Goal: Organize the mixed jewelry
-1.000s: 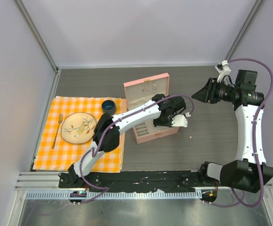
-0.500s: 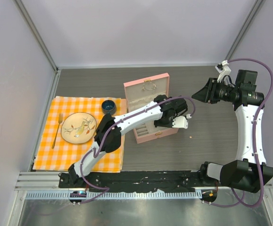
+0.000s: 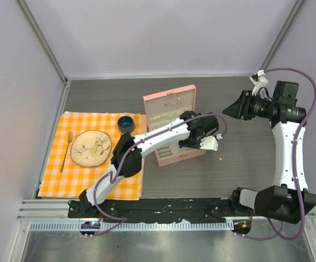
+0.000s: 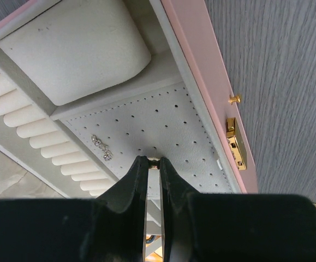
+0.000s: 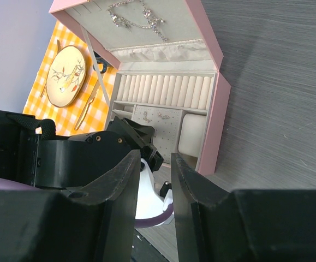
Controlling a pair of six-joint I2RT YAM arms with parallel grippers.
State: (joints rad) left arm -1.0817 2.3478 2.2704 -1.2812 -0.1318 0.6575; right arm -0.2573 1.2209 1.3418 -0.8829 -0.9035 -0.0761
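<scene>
Tiny gold-toned piece (image 4: 153,159) is sitting right at the tips of the left fingers (image 4: 137,176). They are squeezing down to a thin slit on it, just above the perforated grey pad (image 4: 168,123) inside the pink box (image 4: 201,60).

A pair of sparkly studs (image 4: 101,147) is lying on that same pad, left of the tips and apart from them. I am seeing ring rolls (image 4: 32,128) lining the next compartment and a pale cushion (image 4: 76,49) filling the one beyond the pad. A gold clasp (image 4: 236,143) is showing on the box's outer wall.

From the right wrist, a silvery necklace (image 5: 138,16) is lying against the lining of the open lid. One pale speck (image 3: 221,158) is lying loose on the bench (image 3: 245,147), near the box's front right corner and not touching it.

Right fingers (image 5: 117,188) are hanging over the bench to the right of the box, standing partly apart with nothing between them.

Further left, a plate (image 3: 91,148), a fork (image 3: 66,150) and a small dark cup (image 3: 126,123) are resting on a checked orange cloth (image 3: 54,180).
</scene>
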